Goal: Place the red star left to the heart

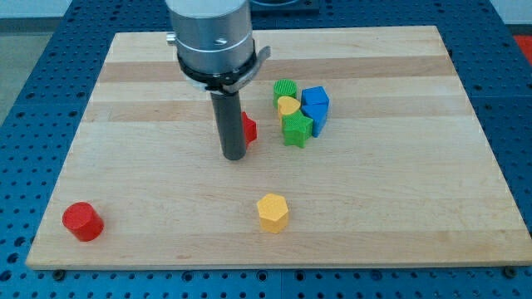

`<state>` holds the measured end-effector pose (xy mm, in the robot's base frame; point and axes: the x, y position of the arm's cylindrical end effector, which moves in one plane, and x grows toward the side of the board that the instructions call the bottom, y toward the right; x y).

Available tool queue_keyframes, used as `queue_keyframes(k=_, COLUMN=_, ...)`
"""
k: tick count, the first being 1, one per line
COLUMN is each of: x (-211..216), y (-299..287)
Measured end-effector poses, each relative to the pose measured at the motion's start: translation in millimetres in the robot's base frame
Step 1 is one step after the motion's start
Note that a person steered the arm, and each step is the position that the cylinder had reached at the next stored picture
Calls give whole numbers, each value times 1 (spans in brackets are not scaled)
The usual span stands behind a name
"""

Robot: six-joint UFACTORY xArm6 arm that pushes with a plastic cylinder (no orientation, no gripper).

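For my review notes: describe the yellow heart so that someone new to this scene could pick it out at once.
Start at the wooden board and go to the tight cluster of blocks right of the rod, toward the view's top. The yellow heart sits among a green cylinder, a green star and blue blocks. It is the only yellow piece there; the yellow hexagon lies alone near the bottom.

On the board, my tip touches the star from the view's left. The heart lies right of the star, in a cluster. A cylinder sits bottom left, a hexagon bottom centre.
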<state>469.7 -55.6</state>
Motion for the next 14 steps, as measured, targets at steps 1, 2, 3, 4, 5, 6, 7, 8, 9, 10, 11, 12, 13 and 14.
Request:
queue_keyframes(k=1, x=-8, y=4)
queue_keyframes(k=2, x=-22, y=4)
queue_keyframes(k=3, x=-38, y=4)
queue_keyframes(k=4, x=-54, y=4)
queue_keyframes(k=5, x=-58, y=4)
queue_keyframes(k=6, x=-38, y=-3)
queue_keyframes(k=7, x=-33, y=-22)
queue_keyframes(k=8, x=-53, y=-40)
queue_keyframes(k=9, x=-77, y=-55)
queue_keyframes(k=10, x=-89, y=-55)
queue_keyframes(k=11, x=-89, y=-48)
queue_keyframes(k=12, x=-89, y=-43)
queue_keyframes(k=13, x=-89, y=-34)
queue_keyframes(k=14, x=-89, y=-27)
